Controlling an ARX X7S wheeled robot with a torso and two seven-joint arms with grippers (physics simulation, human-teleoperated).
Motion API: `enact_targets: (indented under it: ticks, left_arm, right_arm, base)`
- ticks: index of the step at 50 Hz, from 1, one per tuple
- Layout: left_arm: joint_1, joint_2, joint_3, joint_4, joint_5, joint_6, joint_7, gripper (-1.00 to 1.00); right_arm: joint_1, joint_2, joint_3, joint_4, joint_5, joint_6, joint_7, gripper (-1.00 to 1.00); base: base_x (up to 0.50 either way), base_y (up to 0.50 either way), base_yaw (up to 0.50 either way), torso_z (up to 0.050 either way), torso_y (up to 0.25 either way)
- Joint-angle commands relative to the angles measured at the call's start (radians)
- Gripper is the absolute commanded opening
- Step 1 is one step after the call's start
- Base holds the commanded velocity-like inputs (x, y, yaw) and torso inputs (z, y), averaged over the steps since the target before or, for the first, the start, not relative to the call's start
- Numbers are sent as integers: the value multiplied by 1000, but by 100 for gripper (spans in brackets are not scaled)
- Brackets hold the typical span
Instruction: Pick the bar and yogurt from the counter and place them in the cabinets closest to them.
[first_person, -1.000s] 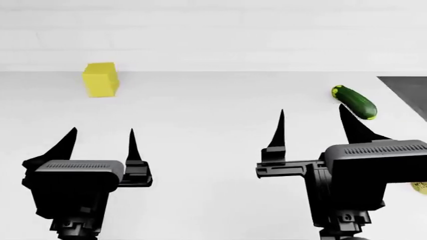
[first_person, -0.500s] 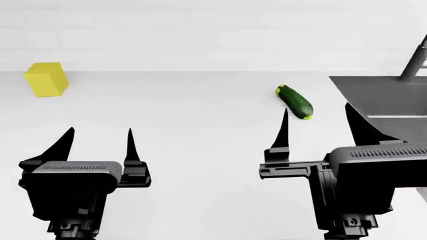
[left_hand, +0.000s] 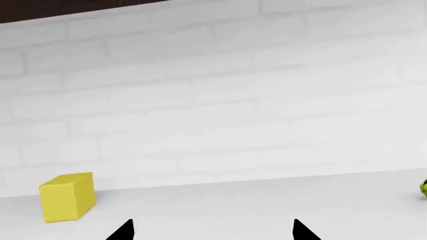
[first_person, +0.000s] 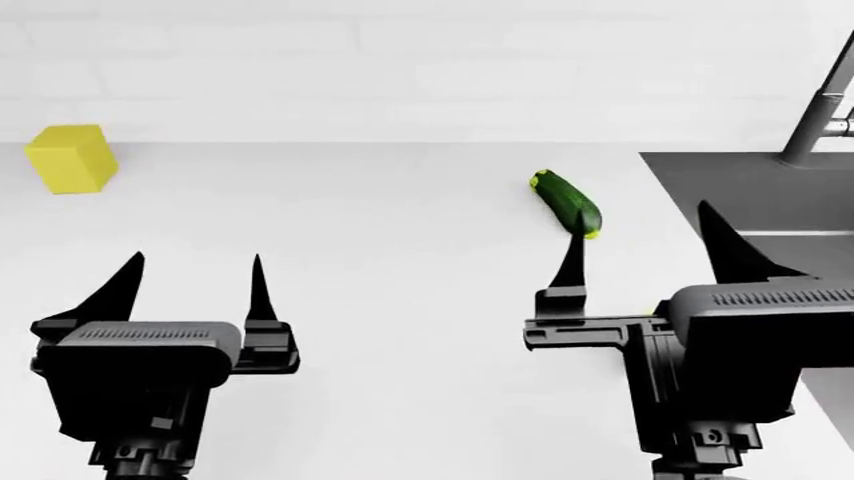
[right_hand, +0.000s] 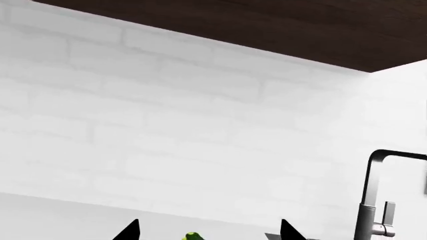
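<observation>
The white counter stretches in front of me, with the grey sink set into its right end. My left gripper hovers open and empty over the counter's left part. My right gripper is open and empty, just in front of a green zucchini and beside the sink's edge. In the wrist views each gripper's fingertips stand wide apart with nothing between them. A yellowish item, likely the bar or the yogurt, shows partly behind my right gripper.
A plain bright yellow block stands at the counter's far left by the white brick wall; it also shows in the left wrist view. A grey tap rises behind the sink. A dark upper cabinet hangs above the wall.
The head view has swung to the right: the yellow block and zucchini have slid left in the picture, and the sink and tap have come into view. Both grippers stay open.
</observation>
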Motion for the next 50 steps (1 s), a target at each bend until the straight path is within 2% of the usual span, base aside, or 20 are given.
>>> enact_targets:
  ticks: [1,6,12,19,31,41,50]
  left_arm:
    - [-2,-5,-1,0,-4,-1,-4,100]
    - [0,-6,0,1,-3,-1,-8,100]
    - [3,-5,0,-3,-8,7,-6,100]
    - [11,-5,0,-19,-7,26,-4,100]
    - [11,-3,7,-42,-7,44,-1,100]
    - [13,-5,9,-47,-10,47,-3,100]
    - [9,-10,5,-33,-20,34,-8,100]
  right_arm:
    - [14,-2,60,34,97,-40,-2,100]
    - [91,-3,102,87,306,19,11,100]
    - [182,68,147,121,575,91,31,100]
    - [255,134,160,86,761,149,83,100]
    - [161,213,195,-46,810,74,154,100]
    - [-40,240,226,-96,627,-48,102,100]
    - [-123,224,214,-98,517,-81,77,100]
  base:
    - [0,0,0,0,0]
    - [0,0,0,0,0]
    - [0,0,0,0,0]
    - [0,0,0,0,0]
    - [0,0,0,0,0]
    - [0,0,0,0,0]
    - [0,0,0,0,0]
